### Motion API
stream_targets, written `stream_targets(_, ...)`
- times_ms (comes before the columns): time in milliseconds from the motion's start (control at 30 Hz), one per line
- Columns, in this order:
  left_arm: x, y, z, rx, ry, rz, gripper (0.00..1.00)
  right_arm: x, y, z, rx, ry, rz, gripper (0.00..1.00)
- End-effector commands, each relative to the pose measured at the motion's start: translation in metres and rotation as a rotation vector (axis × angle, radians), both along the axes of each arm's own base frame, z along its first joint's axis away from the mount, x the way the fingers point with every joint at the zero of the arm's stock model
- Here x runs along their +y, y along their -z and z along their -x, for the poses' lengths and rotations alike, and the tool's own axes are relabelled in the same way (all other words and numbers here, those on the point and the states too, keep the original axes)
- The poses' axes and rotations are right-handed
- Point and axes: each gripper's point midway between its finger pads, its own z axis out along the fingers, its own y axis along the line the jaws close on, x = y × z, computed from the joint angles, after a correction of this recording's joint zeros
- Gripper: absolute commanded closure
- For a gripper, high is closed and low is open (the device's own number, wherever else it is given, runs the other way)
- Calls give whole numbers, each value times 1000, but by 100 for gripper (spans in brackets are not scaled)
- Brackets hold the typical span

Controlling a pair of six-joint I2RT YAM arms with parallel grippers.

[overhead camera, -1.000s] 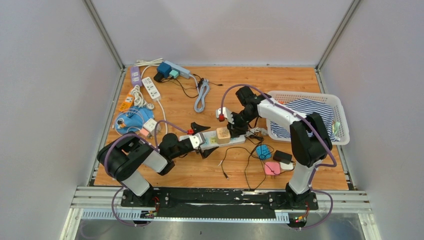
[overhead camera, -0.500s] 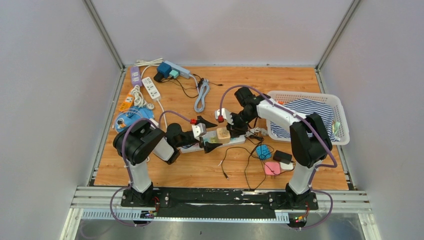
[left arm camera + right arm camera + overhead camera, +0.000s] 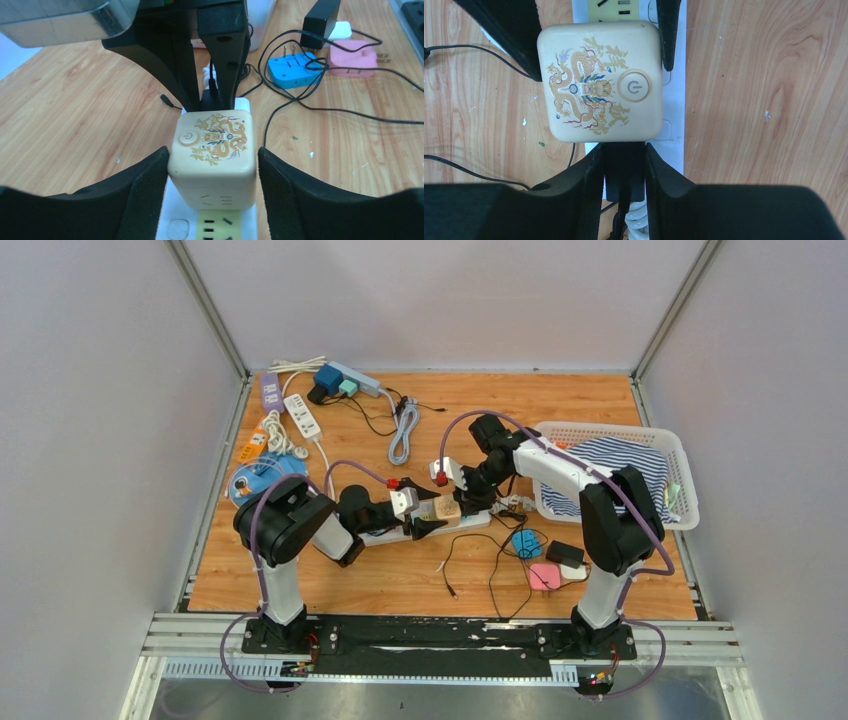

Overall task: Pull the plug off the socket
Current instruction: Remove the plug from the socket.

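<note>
Mid-task at the white power strip: my left gripper comes in along the strip from its left end. Its two fingers are at opposite sides of the cream cube plug, the one with the dragon print and the power button. Whether they have closed onto it, and how firm any grip is, I cannot judge from the left wrist view.

The cube sits fully down on the strip, with a free yellow socket showing just to its left.

In the cube's right side sits a small black plug with its cord trailing off the strip's right end. My right gripper is clamped on it, one finger pressed to each side.

By my reading, the right hold is made and no pull has happened. Neither plug has come out, so the whole pull is still to do.
</note>
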Motion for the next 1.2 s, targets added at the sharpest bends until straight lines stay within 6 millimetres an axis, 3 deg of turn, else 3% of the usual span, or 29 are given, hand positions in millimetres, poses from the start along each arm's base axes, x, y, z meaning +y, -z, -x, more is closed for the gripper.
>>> stream_targets(0,-8,0,7,-35,63,-5,41,6,11,17,53,-48,15,100)
stream_targets(133,-10,1,10,-46,61,-12,48,6,11,18,58,-52,15,100)
stream_targets(367,-11,9,7,-48,37,-68,78,3,11,19,63,-55,31,100)
stream_targets(467,-11,14,11,-67,45,-104,86,2,12,19,69,-55,44,100)
stream_targets(633,-11,28,10,-60,45,-179,90,-1,12,23,74,-82,52,100)
stream_targets(867,-14,43,7,-58,35,-261,91,6,13,57,172,-212,7,100)
stream_targets(1067,-13,42,6,-71,17,-260,94,7,7,25,160,-66,50,100)
stream_targets(1167,-13,41,6,-67,18,-255,94,6,6,21,131,-45,50,100)
